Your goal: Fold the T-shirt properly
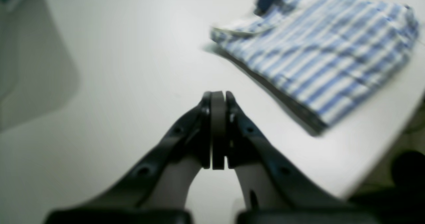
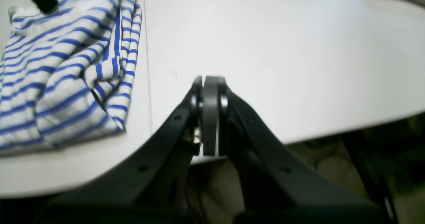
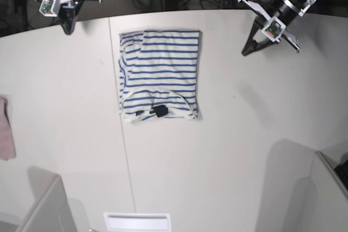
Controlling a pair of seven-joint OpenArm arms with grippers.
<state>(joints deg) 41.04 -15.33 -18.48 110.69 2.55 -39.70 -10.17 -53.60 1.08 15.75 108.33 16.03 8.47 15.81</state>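
Note:
The T-shirt [image 3: 160, 74], white with thin blue stripes, lies folded into a rough rectangle near the table's far middle, its dark neck label [image 3: 160, 111] at the near edge. It also shows at the upper right of the left wrist view, T-shirt [image 1: 318, 51], and at the upper left of the right wrist view, T-shirt [image 2: 66, 68]. My left gripper [image 1: 217, 96] is shut with nothing in it, above bare table to the shirt's right [image 3: 246, 52]. My right gripper [image 2: 210, 79] is shut and empty too, hanging at the far left table edge [image 3: 68, 30].
A pink cloth [image 3: 5, 137] lies at the table's left edge. A seam [image 3: 122, 150] runs down the white table left of the shirt. A white slotted part [image 3: 137, 222] sits at the near edge, grey panels at both near corners. Cables lie behind the table.

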